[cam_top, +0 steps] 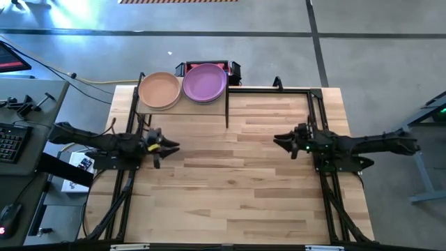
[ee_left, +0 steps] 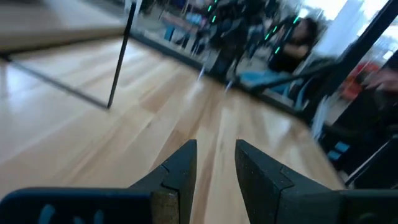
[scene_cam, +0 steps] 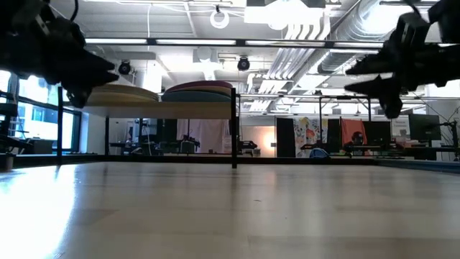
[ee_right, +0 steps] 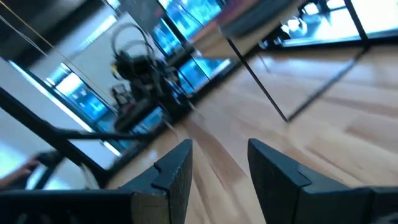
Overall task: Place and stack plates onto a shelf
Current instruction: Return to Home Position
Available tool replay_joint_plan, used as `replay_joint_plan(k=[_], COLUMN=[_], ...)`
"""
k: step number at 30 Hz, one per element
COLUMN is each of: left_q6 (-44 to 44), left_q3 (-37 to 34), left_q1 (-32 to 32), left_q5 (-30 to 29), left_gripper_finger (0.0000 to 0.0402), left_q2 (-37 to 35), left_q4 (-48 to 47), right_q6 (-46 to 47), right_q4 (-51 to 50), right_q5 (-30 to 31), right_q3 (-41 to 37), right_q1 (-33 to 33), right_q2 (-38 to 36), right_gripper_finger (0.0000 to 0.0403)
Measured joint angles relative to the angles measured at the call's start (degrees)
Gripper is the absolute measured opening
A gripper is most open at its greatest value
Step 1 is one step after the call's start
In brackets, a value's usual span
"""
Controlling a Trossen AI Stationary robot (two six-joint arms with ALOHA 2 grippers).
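The plates (cam_top: pixel 205 82), likely stiff, light and best pinched at the rim, sit stacked on the shelf (cam_top: pixel 209 109) at the bench's (cam_top: pixel 230 181) eleven o'clock, while the left gripper (ee_left: pixel 214 146) at nine and the right gripper (ee_right: pixel 221 144) at three hover empty, fingers parted.

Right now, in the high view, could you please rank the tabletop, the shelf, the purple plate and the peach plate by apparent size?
1. tabletop, by far the largest.
2. shelf, roughly two plates wide.
3. purple plate and peach plate: they look alike in size, so I won't rank them.
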Motion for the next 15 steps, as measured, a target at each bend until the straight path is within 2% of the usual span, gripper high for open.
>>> replay_joint_plan(k=[11, 15], left_q6=[0.0, 0.0], left_q3=[0.0, 0.1], left_q1=[1.0, 2.1], left_q5=[0.1, 0.0], left_gripper_finger=[0.0099, 0.0099], left_q2=[-11.6, -11.7], left_q4=[0.1, 0.5], right_q6=[0.0, 0.0], right_q4=[0.0, 0.0], right_q5=[0.0, 0.0], right_q3=[0.0, 0.0], right_q1=[0.0, 0.0], right_q2=[-12.3, -17.0], right_gripper_finger=[0.0145, 0.0145])
